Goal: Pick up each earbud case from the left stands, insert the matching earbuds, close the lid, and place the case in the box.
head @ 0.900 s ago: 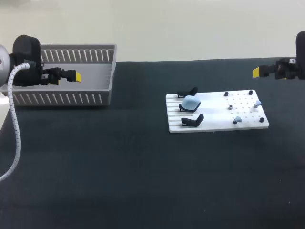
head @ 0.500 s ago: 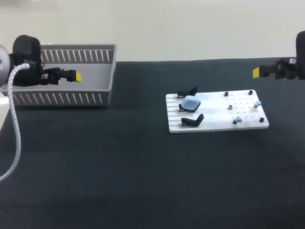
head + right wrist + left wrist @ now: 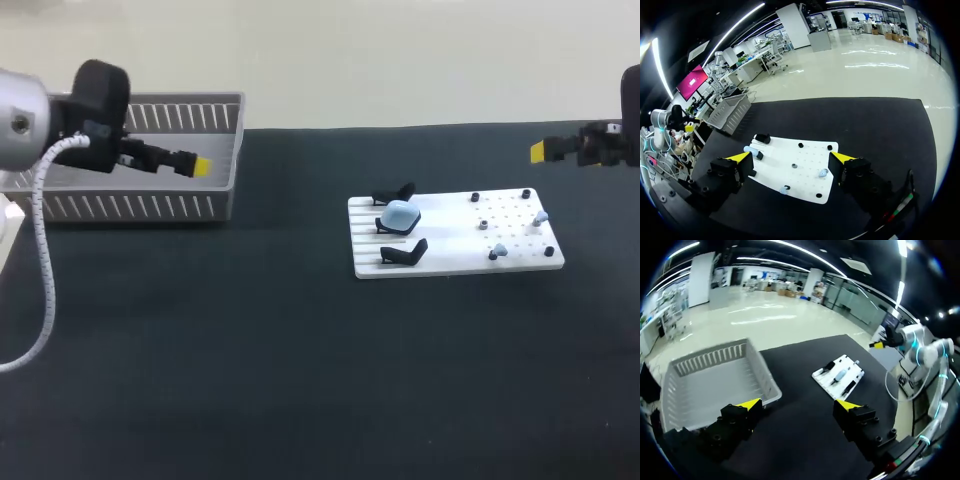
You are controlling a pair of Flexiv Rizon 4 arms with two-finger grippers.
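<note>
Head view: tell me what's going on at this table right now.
Nothing is being handled yet. The left gripper is open and empty, near the right end of the grey slatted plastic basket. The right gripper, also open and empty, hangs off to the right of the white perforated board. One pale blue rounded earbud case sits on the middle of three black stands on that board, and two small pale blue earbuds lie on its right half.

Box at left; case on board, right.
</note>
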